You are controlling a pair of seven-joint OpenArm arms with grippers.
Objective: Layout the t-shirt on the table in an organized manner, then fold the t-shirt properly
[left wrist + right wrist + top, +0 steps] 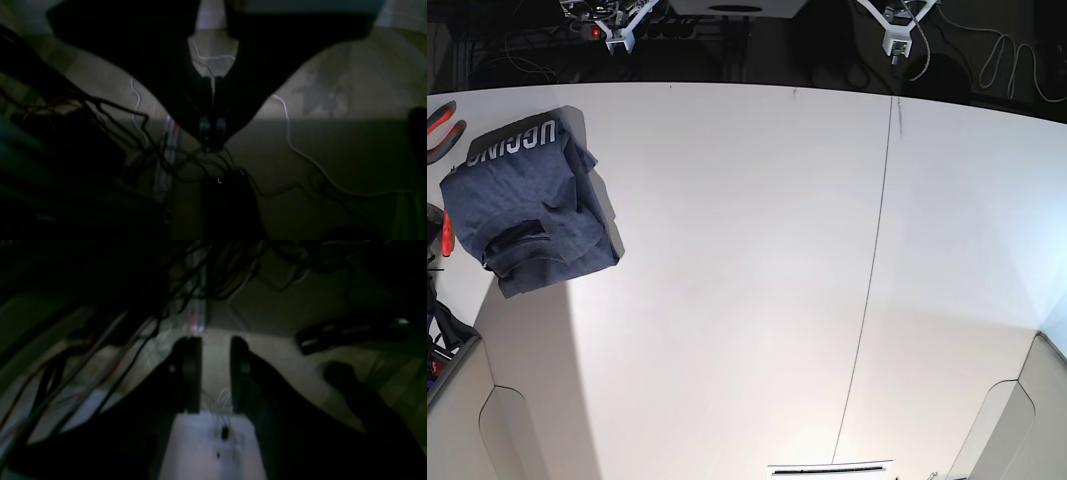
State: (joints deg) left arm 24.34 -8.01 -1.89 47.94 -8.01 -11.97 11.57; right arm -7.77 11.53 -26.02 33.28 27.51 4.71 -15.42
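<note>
At ten o'clock on the table point(757, 280), the folded t-shirt point(527, 205) lies squared; keep the clenched left gripper point(212, 128) and parted, empty right gripper point(215, 373) clear.

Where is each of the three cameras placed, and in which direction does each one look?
Base: sits high above, looks down on the white table with the t-shirt near its left edge; both arms' ends show at the top edge.
Left wrist: sits on the left arm, looks along the left gripper, fingers together, at a dim floor with cables.
Right wrist: sits on the right arm, looks past the right gripper, fingers apart, at similar cables.
Shared: both wrist views show cables and floor, not the t-shirt.
</note>
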